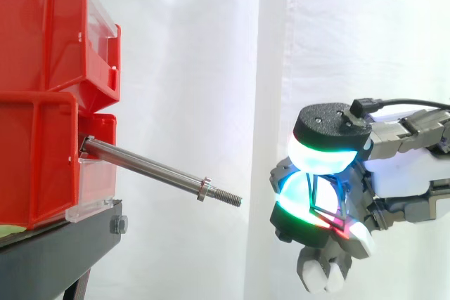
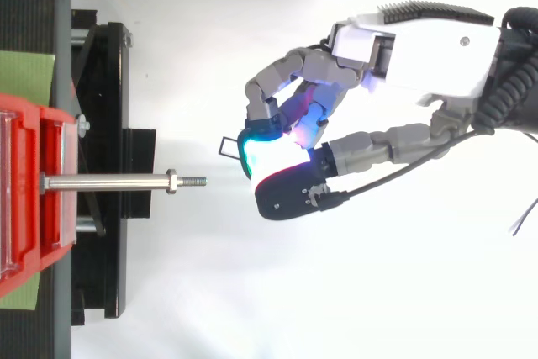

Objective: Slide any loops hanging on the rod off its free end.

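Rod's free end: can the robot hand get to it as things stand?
Probably yes. Only open space lies between the robot hand and the rod tip, and they sit roughly in line. It pinches a thin black loop.

Steel rod [image 1: 151, 168] bare, thin dark loop [image 1: 312, 193] beyond its tip.

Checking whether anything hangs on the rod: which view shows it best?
The side view: the rod runs bare but for a nut from the red bin to its threaded tip, against the curtain. The top view shows its length too, partly over the dark stand.
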{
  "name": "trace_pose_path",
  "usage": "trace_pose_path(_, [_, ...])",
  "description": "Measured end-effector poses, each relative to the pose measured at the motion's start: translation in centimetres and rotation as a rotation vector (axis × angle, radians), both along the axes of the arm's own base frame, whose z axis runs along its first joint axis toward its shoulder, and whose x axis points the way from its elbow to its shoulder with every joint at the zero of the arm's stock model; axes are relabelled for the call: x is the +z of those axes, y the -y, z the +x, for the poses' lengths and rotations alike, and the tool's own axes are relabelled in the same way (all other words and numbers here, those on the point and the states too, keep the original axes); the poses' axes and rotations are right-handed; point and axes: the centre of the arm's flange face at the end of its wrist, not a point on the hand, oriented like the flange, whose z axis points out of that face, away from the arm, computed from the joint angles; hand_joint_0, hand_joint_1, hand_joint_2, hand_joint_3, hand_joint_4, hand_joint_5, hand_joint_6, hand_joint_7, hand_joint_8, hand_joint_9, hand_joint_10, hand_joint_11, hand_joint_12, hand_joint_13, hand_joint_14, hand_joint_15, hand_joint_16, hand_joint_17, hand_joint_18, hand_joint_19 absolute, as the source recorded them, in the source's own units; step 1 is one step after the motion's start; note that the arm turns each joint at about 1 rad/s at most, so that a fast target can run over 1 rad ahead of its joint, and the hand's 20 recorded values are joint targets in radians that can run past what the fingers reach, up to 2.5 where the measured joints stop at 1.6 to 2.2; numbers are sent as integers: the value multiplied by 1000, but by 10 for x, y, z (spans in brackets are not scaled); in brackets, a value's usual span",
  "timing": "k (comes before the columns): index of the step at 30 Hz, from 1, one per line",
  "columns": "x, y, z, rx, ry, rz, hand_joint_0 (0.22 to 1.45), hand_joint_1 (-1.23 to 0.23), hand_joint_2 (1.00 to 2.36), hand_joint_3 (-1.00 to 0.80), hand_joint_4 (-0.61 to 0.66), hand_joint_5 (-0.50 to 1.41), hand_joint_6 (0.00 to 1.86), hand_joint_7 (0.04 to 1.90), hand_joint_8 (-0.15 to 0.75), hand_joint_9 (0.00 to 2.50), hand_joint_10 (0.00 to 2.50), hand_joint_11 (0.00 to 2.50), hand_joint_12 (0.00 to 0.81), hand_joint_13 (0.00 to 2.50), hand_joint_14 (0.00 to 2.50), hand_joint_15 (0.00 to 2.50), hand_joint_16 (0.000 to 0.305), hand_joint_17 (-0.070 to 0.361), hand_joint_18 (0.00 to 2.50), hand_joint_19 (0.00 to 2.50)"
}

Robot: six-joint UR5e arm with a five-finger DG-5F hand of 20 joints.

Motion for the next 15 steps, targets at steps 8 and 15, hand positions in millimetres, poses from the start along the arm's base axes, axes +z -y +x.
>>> trace_pose_path(8, [-4, -1, -5, -28, -38, 70, 610, -713, 1016, -83, 171, -191, 921, 1082, 365, 1006, 14, 715, 408, 837, 12, 380, 64, 144, 756, 438])
trace_pose_path(15, [-6, -1, -9, -62, -61, 140, 710, -775, 1012, -325, 105, -221, 925, 971, 309, 927, 15, 754, 370, 799, 12, 368, 57, 128, 720, 407])
